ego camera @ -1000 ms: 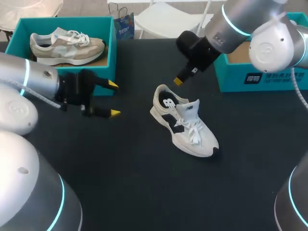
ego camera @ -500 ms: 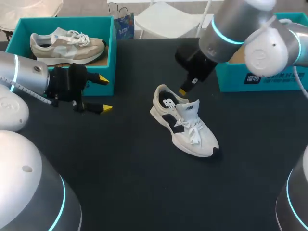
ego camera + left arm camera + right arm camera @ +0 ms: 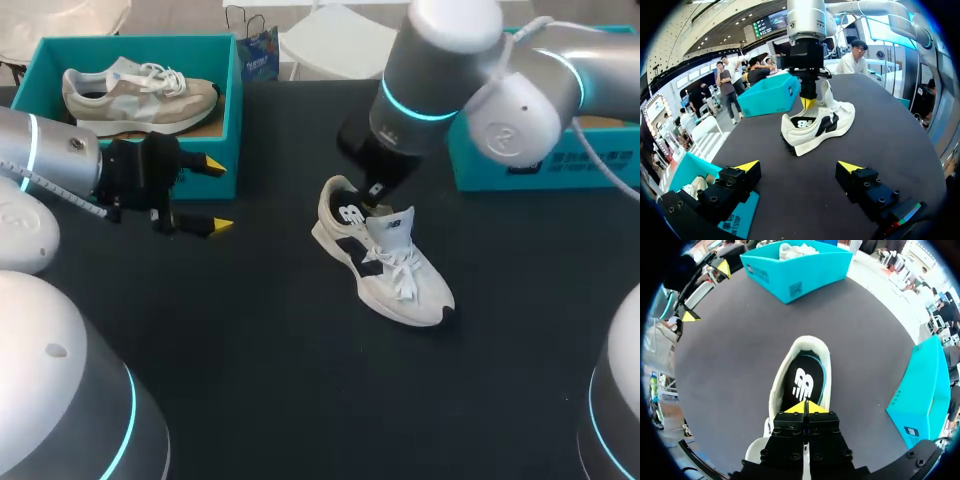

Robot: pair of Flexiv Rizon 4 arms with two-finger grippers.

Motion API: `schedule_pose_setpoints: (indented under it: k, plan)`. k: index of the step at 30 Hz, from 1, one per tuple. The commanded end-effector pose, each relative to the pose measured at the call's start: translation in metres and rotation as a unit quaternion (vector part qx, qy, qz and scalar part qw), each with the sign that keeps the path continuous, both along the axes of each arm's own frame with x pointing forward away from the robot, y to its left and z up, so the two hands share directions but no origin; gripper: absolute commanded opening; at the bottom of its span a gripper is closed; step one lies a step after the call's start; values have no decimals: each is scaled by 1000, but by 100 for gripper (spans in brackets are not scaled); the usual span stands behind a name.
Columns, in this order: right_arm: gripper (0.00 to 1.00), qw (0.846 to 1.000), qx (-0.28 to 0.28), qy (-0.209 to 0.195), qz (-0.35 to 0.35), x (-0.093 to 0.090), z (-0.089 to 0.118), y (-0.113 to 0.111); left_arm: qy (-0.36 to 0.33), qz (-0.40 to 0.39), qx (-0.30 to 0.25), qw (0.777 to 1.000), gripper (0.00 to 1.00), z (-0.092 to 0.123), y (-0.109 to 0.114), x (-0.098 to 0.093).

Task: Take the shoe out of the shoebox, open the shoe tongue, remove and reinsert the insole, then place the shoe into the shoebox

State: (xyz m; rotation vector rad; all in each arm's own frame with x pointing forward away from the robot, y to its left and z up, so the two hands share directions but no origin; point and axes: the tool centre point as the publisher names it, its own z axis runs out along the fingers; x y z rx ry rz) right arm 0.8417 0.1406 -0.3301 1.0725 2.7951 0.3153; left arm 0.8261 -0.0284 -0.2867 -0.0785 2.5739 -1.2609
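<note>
A white shoe [image 3: 382,252] with black panels lies on the black table, tongue pulled up, its black insole [image 3: 801,385] showing in the opening. My right gripper [image 3: 376,191] is shut and empty, its yellow tips [image 3: 805,407] just above the insole at the heel opening [image 3: 807,103]. My left gripper [image 3: 213,195] stands open and empty at the left, beside the left shoebox, with the shoe [image 3: 816,125] well ahead of its fingers [image 3: 799,167]. A teal shoebox [image 3: 545,140] sits at the right, mostly behind my right arm.
A second teal shoebox [image 3: 232,105] at the back left holds a beige shoe [image 3: 135,95]. The same box [image 3: 795,267] lies beyond the white shoe in the right wrist view.
My right gripper has come down and leftward to the shoe's heel opening. My left gripper drew back toward the left box, then held still.
</note>
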Motion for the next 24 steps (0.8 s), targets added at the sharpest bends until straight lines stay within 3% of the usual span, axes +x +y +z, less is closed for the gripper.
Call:
schedule_pose_setpoints:
  k: [1, 12, 24]
  plan:
    - [0, 1000, -12, -9, -10, -1, -5, 1, 0, 0, 2, 1000, 100, 0, 0, -1]
    - [0, 1000, -26, 16, 8, 9, -31, -5, 0, 0, 2, 1000, 100, 0, 0, -1]
    - [0, 998, -21, 46, 40, 12, -64, 19, 0, 0, 2, 1000, 100, 0, 0, -1]
